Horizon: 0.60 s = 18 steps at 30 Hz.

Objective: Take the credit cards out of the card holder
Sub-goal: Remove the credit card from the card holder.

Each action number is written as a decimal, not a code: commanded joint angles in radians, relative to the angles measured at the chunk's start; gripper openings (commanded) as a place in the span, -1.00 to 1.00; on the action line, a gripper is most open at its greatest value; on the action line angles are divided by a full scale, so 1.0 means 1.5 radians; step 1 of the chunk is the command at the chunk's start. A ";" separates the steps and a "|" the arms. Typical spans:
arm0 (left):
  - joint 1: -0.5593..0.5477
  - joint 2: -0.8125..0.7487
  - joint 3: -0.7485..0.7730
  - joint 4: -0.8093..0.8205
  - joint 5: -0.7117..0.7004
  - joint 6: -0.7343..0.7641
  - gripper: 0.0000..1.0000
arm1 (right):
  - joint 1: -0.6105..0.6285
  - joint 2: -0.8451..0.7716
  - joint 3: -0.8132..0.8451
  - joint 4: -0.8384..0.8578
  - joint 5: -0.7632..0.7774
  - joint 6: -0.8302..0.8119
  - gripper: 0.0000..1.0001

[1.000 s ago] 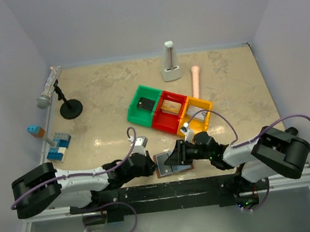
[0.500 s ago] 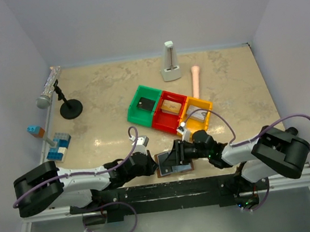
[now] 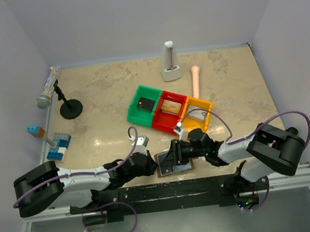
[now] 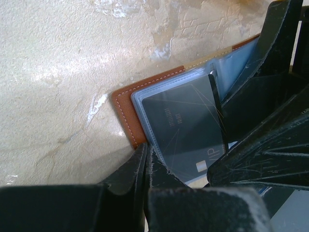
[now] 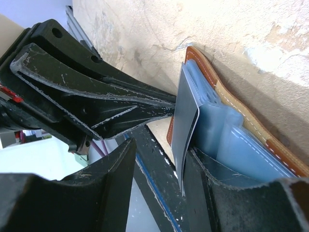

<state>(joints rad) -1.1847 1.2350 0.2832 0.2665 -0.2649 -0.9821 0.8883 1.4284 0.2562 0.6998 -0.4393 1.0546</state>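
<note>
The card holder (image 3: 175, 163) lies open on the table (image 3: 98, 120) at its near edge, between the two arms. Its brown outside is down and its pale blue sleeves face up.

The left pincer (image 3: 151, 163) is closed, finger against finger. In the left wrist view its tips (image 4: 146, 153) sit at the brown stitched edge of the card holder (image 4: 126, 113), right beside a clear sleeve with a dark card (image 4: 183, 128) in it. Whether the tips press on the leather cannot be told.

The right pincer (image 3: 171, 157) reaches in from the other side, low over the card holder. In its wrist view the fingers stand partly apart (image 5: 161, 150) and a dark card with a white stripe (image 5: 186, 121) stands on edge between them, partly out of the blue sleeves (image 5: 227, 145). The card leans by the right-hand finger, with a gap to the other one, so the jaws are not clamped on it.

Farther back on the table a green bin (image 3: 139, 102), a red bin (image 3: 166, 121) and a yellow bin (image 3: 198, 108) sit side by side in a row, well apart from the card holder
</note>
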 commanded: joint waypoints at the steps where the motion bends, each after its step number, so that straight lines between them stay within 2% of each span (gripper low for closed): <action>1: 0.002 0.006 -0.013 0.018 0.022 0.014 -1.00 | 0.006 -0.005 0.028 0.020 -0.026 -0.011 -0.09; 11: 0.002 0.007 -0.012 -0.025 -0.002 -0.026 -1.00 | 0.006 -0.105 0.037 -0.117 0.002 -0.055 -0.11; 18: 0.002 0.009 -0.012 -0.044 -0.012 -0.042 -1.00 | 0.006 -0.125 0.031 -0.135 0.010 -0.058 -0.12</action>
<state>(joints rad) -1.1847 1.2350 0.2794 0.2687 -0.2672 -1.0233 0.8909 1.2697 0.2714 0.5030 -0.4351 0.9928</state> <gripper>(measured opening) 0.024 0.446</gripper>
